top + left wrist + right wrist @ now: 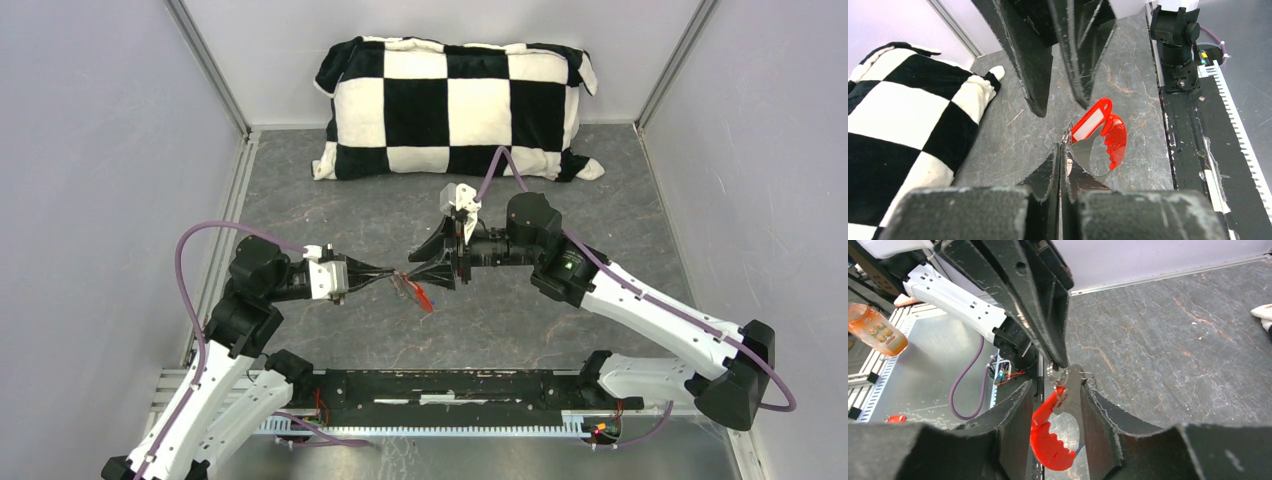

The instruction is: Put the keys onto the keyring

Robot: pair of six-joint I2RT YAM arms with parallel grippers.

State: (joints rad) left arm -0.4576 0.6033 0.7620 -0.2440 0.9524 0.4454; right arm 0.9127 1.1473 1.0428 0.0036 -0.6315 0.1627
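My left gripper [392, 278] [1060, 148] is shut on the small wire keyring at the top of a flat silver key piece [1083, 152] and holds it above the table. A red-and-white plastic tag [1091, 120] and a red toothed crescent [1116, 140] hang from it, seen as a red spot in the top view [421, 297]. My right gripper [422, 268] [1057, 385] is open, its fingers [1015, 415] either side of the silver piece [1071, 390] without touching it. The small wire keyring coil [1087, 375] shows at its top. Separate keys cannot be told apart.
A black-and-white checkered pillow [455, 105] [903, 120] lies at the back of the grey table. The arms' black base rail [450, 385] runs along the front edge. Grey walls close in left and right. An orange bottle [873, 327] stands off the table.
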